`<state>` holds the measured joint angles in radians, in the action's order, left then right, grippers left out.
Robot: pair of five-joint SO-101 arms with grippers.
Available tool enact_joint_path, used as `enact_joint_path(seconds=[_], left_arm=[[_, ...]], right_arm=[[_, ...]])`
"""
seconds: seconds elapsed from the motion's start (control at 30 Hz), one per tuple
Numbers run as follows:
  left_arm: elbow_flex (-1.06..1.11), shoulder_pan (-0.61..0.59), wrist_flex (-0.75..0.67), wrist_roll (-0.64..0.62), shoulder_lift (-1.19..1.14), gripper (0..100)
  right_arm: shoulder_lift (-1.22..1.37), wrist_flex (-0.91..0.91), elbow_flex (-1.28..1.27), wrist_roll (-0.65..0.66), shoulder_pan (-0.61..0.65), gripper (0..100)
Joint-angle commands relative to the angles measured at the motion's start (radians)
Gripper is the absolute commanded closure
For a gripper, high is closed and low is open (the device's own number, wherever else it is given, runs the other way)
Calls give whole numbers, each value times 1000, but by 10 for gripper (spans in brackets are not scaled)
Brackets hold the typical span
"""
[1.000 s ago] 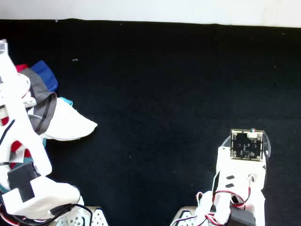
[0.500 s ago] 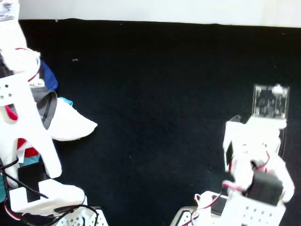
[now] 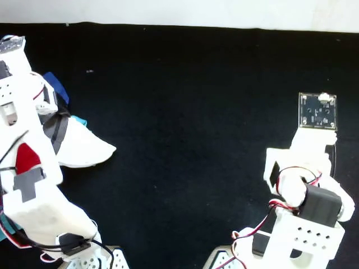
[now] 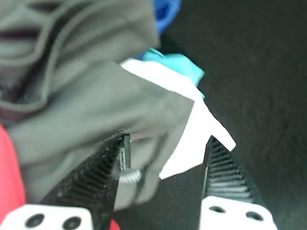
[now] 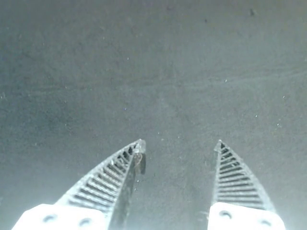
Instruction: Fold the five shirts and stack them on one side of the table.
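The pile of shirts (image 3: 67,134) lay unfolded at 9 o'clock on the black table (image 3: 190,101), bunched against that edge and partly hidden behind the left arm (image 3: 28,168). In the high view a white shirt (image 3: 84,147) spread furthest toward the table's middle, its rounded edge pointing to 3 o'clock. A grey shirt (image 3: 56,126) was draped over it on the 9 o'clock side. A blue shirt (image 3: 56,87) peeked out at the pile's 12 o'clock end, and a small corner of a teal shirt (image 3: 79,120) showed between the grey and the white. The left wrist view added a red shirt (image 4: 8,167) beside the grey one, making 5 colours of cloth in all. The left gripper (image 4: 168,143) hung over the pile with its jaws spread wide and nothing clamped between them. The hem of the grey shirt and a corner of the white one lay in the gap; whether either finger touched the cloth could not be told. The right arm (image 3: 305,190) stood at about 4 o'clock, well apart from the pile. The right gripper (image 5: 180,142) was likewise parted and held nothing, with bare black table beneath it. A pale wall (image 3: 179,11) ran along the 12 o'clock edge.
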<state>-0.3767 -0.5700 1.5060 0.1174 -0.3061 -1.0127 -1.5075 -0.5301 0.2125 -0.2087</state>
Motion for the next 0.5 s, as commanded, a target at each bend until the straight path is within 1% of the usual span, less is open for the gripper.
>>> enact_joint_path(seconds=[0.0, 0.17, 0.3, 0.37, 0.43, 0.47], left_arm=[[-2, -54, -80, 5, -38, 752], [-4, -96, -150, 6, -85, 753], [-4, -99, -143, 9, -87, 771], [-4, -97, -130, 9, -84, 866], [-4, -94, -123, 9, -81, 1000], [-4, -94, -121, 6, -79, 978]], right_arm=[[4, -4, -18, 2, 12, 771], [4, -4, -39, 2, 12, 771], [4, -4, -38, 2, 12, 771], [4, -4, -38, 2, 12, 771], [4, -4, -38, 2, 12, 771], [4, -4, -38, 2, 12, 771]])
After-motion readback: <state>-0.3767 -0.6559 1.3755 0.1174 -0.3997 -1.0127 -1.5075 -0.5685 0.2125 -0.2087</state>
